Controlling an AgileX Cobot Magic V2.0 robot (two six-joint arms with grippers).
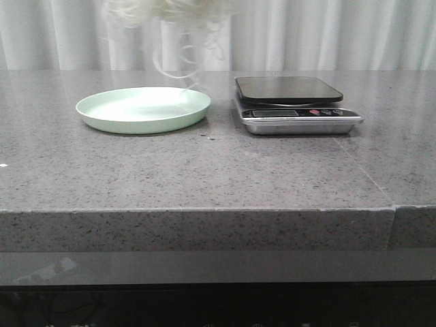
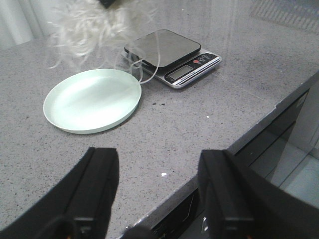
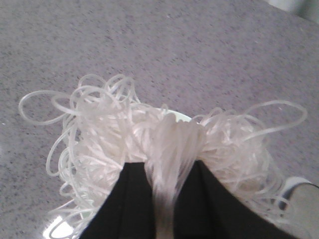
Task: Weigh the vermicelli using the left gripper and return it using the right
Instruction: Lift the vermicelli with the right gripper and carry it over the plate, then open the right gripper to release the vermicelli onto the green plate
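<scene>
The vermicelli [image 3: 164, 139] is a fluffy tangle of whitish strands pinched between the black fingers of my right gripper [image 3: 167, 172], which is shut on it. In the front view the vermicelli [image 1: 180, 17] hangs in the air at the top edge, above the back of the pale green plate [image 1: 102, 112], with loose loops trailing down. The vermicelli [image 2: 87, 30] also shows in the left wrist view, above the empty plate [image 2: 92, 99]. My left gripper [image 2: 159, 172] stands open over the counter's front edge, holding nothing. Neither gripper shows in the front view.
A kitchen scale [image 1: 293, 102] with a dark top and steel base stands right of the plate; the scale [image 2: 172, 52] carries nothing. The grey speckled counter [image 1: 204, 170] drops off at its front edge. White curtains hang behind.
</scene>
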